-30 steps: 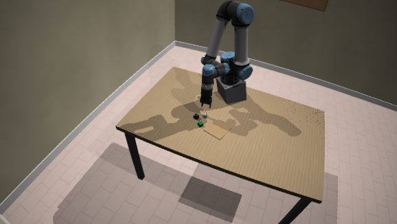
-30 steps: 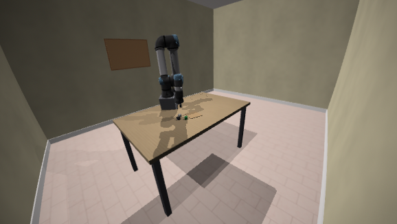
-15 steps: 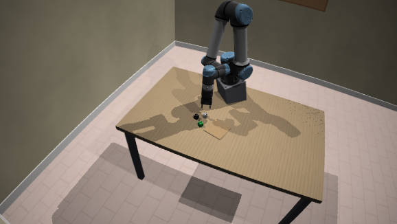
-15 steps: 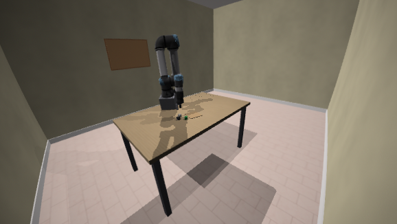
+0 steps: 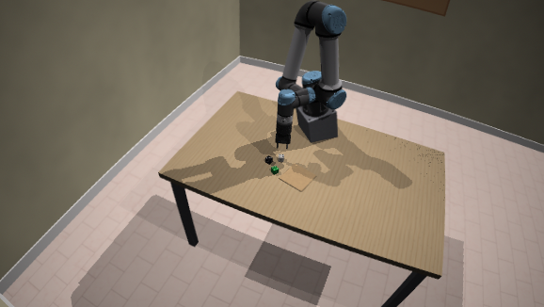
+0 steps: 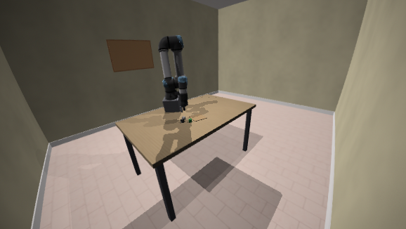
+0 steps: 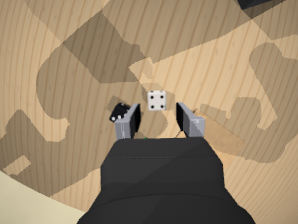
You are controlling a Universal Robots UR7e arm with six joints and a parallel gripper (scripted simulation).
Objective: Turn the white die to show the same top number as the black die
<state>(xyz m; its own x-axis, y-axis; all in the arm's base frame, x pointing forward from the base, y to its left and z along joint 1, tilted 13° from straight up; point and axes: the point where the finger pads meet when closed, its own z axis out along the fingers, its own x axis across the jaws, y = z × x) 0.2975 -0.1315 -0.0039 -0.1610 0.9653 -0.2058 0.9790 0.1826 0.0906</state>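
On the wooden table (image 5: 367, 202) (image 6: 211, 109) (image 7: 165, 50), black (image 5: 268, 159) (image 6: 182, 120) (image 7: 119, 112) and green dice (image 5: 275, 169) (image 6: 190, 120) crowd the white one (image 5: 280, 157) (image 7: 157, 100) below the spread claw (image 5: 282, 146) (image 6: 183, 109) (image 7: 158, 111).

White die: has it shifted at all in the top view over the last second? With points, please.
No, no visible shift: the white die (image 5: 280, 158) (image 6: 183, 118) (image 7: 156, 100) sits at the same spot relative to the edges of the table (image 5: 358, 212) (image 6: 140, 131) (image 7: 200, 55).
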